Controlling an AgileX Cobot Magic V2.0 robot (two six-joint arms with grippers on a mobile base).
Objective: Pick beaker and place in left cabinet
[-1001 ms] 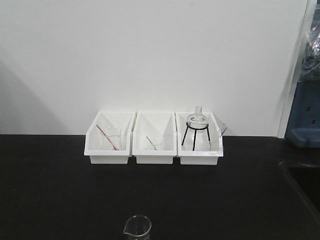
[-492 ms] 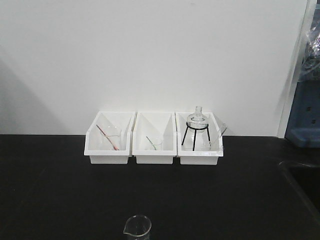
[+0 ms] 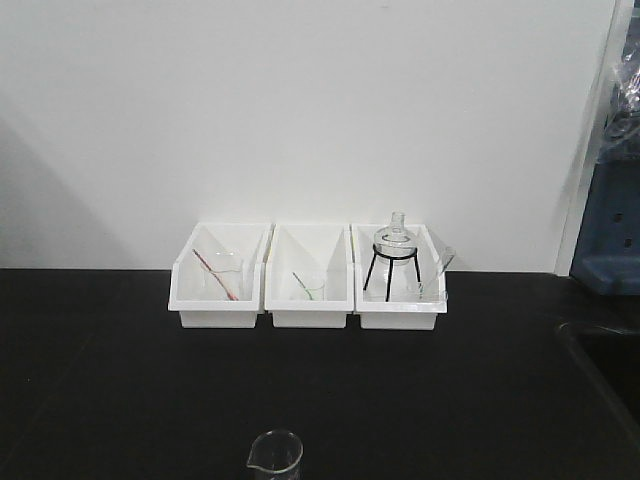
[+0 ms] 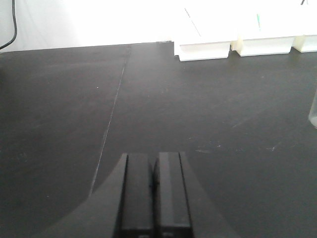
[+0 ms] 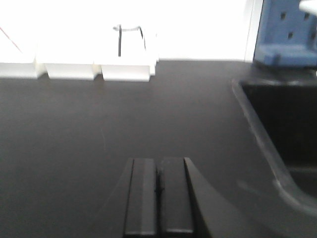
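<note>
The clear glass beaker [image 3: 275, 456] with a pour spout stands upright on the black counter at the bottom edge of the front view, partly cut off. A sliver of the beaker [image 4: 313, 108] shows at the right edge of the left wrist view. My left gripper [image 4: 154, 161] hovers low over bare counter, well to the left of it, jaws shut and empty. My right gripper [image 5: 159, 164] is also shut on nothing above the counter; the beaker does not show in that view. The left cabinet is out of view.
Three white bins [image 3: 306, 280] line the back wall: the left bin holds glassware with a red rod, the middle bin [image 3: 309, 285] a small glass, the right one a round flask on a black tripod [image 3: 393, 257]. A sink basin [image 5: 282, 134] drops away at the right, with a blue object [image 3: 610, 225] behind.
</note>
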